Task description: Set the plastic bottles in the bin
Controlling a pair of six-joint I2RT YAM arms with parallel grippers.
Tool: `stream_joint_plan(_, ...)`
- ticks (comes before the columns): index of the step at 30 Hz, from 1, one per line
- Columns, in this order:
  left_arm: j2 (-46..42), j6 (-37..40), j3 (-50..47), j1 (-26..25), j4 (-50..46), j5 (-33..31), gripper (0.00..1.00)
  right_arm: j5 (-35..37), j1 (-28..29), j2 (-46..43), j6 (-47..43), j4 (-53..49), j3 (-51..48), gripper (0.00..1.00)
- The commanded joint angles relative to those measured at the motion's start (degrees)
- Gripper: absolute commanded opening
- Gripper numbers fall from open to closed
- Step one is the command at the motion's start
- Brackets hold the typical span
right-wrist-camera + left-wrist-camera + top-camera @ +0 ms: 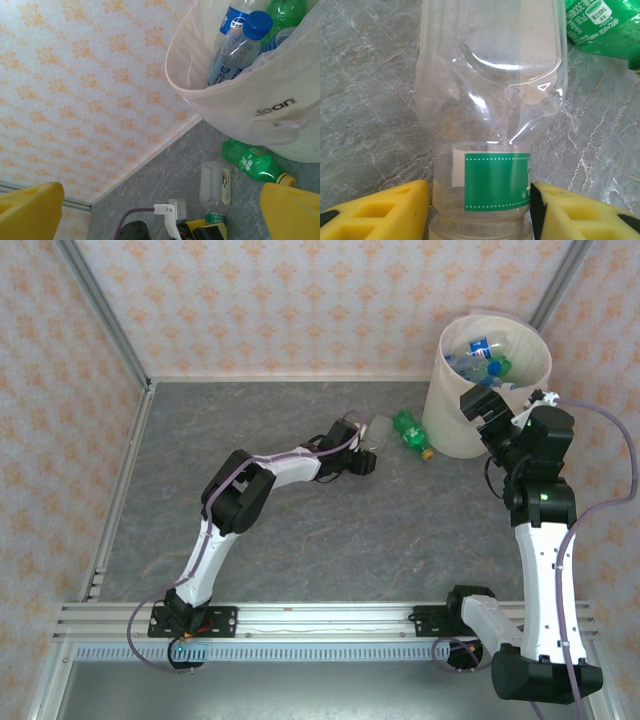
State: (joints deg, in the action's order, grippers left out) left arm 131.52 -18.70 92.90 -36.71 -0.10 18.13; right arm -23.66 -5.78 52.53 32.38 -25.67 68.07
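A clear plastic bottle (490,100) with a green label lies on the grey table, its neck end between my left gripper's (479,205) yellow fingers. The right pad touches the label and a thin gap shows beside the left finger (395,210). From above, this gripper (366,454) sits at the clear bottle (378,428), next to a green bottle (411,433) lying by the bin (455,425). The cream bin (240,100) holds several bottles (240,45) with blue caps and labels. My right gripper (482,400) hangs open and empty beside the bin's near rim.
The green bottle (252,161) lies between the clear bottle (215,185) and the bin's foot. Patterned walls close the table at the back and both sides. A metal rail (300,620) runs along the near edge.
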Motion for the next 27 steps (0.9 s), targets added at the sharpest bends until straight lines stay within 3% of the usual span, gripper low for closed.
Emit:
stream_joint_plan(1, 1.9, 3.1, 1.3, -1.0, -3.7, -4.5, 0.5, -1.1, 0.3, -0.5, 0.7, 1.5, -0.4, 1.0)
stream_joint_plan(9, -2.0, 2.8, -1.8, -1.2, -0.4, -5.4, 0.2, -0.6, 0.3, -0.4, 0.6, 1.0, -0.2, 1.0)
stream_joint_plan(19, -14.5, 0.0, -7.6, -1.7, 4.7, -5.7, 0.2, 2.0, 0.3, -0.8, 0.1, 1.7, 0.8, 1.0)
stream_joint_plan(27, -21.8, 1.0, -7.7, -4.5, 5.2, -5.6, 0.2, -1.6, 1.2, 0.2, -1.5, 5.1, 0.0, 1.0)
